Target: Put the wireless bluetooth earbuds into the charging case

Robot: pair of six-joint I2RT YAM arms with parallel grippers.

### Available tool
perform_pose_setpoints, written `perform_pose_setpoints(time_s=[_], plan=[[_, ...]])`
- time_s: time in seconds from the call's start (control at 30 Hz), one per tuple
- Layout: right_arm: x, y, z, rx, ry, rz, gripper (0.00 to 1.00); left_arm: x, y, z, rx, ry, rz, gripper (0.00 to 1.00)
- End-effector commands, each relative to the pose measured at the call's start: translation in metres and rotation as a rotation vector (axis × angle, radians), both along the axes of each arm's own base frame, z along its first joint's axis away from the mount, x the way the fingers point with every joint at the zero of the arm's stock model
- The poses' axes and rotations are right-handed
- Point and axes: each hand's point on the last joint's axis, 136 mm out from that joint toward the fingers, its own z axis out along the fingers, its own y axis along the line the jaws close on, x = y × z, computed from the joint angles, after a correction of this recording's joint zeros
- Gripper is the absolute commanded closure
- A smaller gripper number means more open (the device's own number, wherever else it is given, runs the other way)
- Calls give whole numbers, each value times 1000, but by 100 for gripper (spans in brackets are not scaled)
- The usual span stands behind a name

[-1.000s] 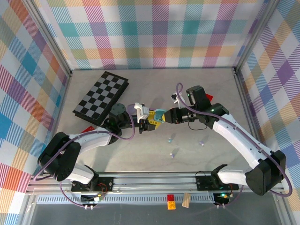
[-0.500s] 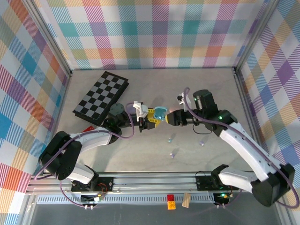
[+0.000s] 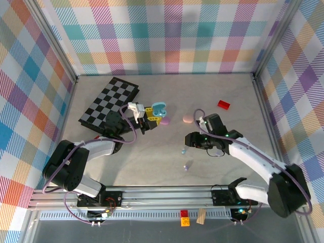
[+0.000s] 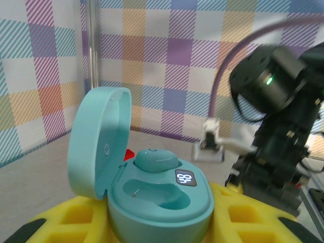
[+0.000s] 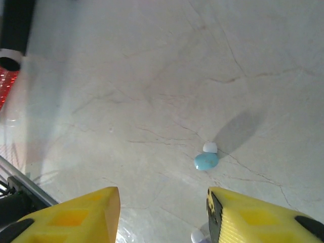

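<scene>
The light blue earbud lies on the bare pale table just ahead of the right hand, inside its spread fingers toward frame right, long axis up-frame, while the left hand, upper centre, pinches the open teal charging case.

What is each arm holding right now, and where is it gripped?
The left fingers clamp the open teal case by its lower body. The right fingers are open above a blue earbud, holding nothing.
</scene>
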Motion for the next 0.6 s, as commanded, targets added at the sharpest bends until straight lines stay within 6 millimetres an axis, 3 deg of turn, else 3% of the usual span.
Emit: perform_pose_setpoints(time_s=[0.0, 0.23, 0.57], plan=[[3, 16, -15, 78, 58, -35, 52, -8, 6, 18, -40, -62, 4, 66], [5, 28, -43, 23, 106, 9, 51, -12, 7, 17, -30, -59, 8, 66], [-8, 33, -59, -26, 140, 52, 51, -12, 8, 17, -16, -65, 12, 66]])
